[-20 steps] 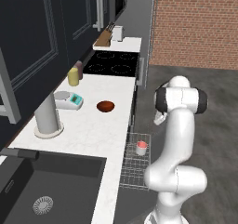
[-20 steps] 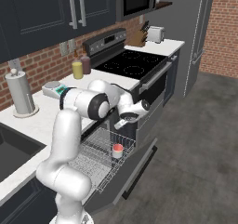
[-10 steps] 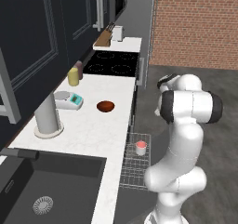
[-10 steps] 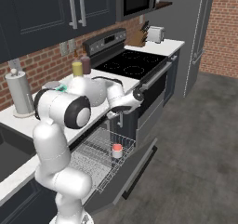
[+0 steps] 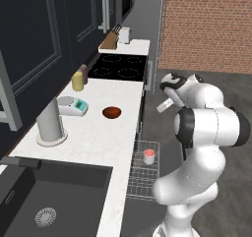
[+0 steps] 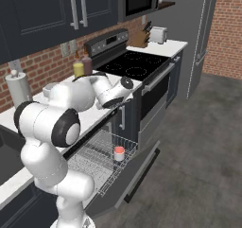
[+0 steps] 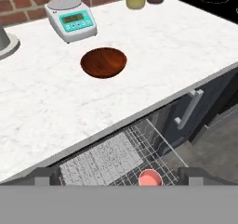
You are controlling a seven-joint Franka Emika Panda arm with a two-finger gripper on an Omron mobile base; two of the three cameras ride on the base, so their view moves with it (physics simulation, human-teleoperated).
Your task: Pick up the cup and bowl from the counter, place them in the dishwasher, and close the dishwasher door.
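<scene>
Cup (image 5: 149, 156), white with a red-pink inside: I log it upright in the pull-out wire rack (image 6: 97, 153) of the dishwasher (image 6: 124, 175), near the rack's outer end, with the dishwasher door (image 6: 137, 168) lowered beneath it. Bowl (image 7: 103, 62), reddish-brown, shallow: I see it resting on the white marbled counter (image 5: 98, 133), a little in from the front edge, well apart from the cup. Kitchen scale (image 7: 70, 18), pale with a teal display: behind the bowl, nearer the brick wall. Yellow canister (image 5: 78, 81): further along the counter by the black cooktop (image 5: 118, 66). Grey cylinder (image 5: 50, 122): standing by the sink (image 5: 54, 194). Gripper (image 6: 124, 86): raised above the counter's edge over the open dishwasher, holding nothing that I can see; its finger spacing I cannot tell
</scene>
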